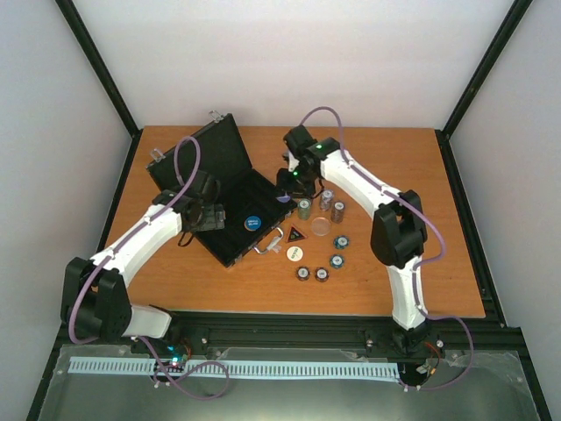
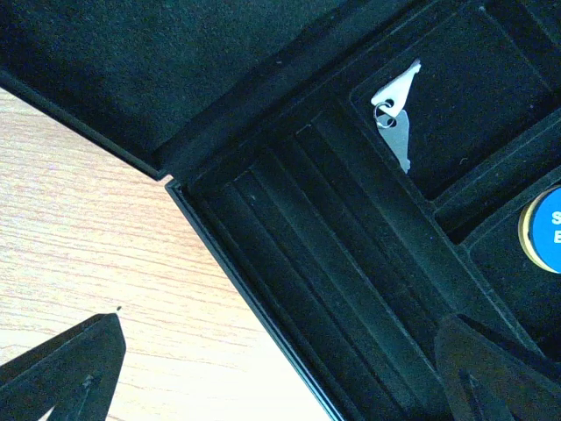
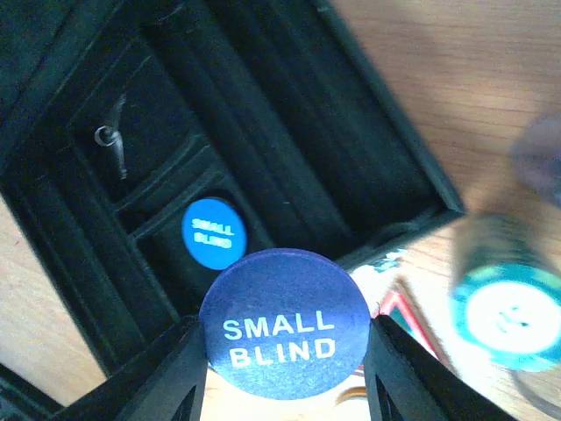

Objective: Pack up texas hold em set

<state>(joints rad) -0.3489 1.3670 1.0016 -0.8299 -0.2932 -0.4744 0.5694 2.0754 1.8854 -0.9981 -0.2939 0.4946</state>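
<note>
Right gripper clamped on a blue "SMALL BLIND" disc above the open black case.
Left gripper has its jaws wide apart, empty, over the case edge. The case sits centre-left in the top view. A second blue disc lies in a slot, and chip stacks stand on the table to the right.

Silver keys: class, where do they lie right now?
In the left wrist view, upper right, the silver keys lie inside a compartment of the open black case, beside the pocket holding the blue disc.
</note>
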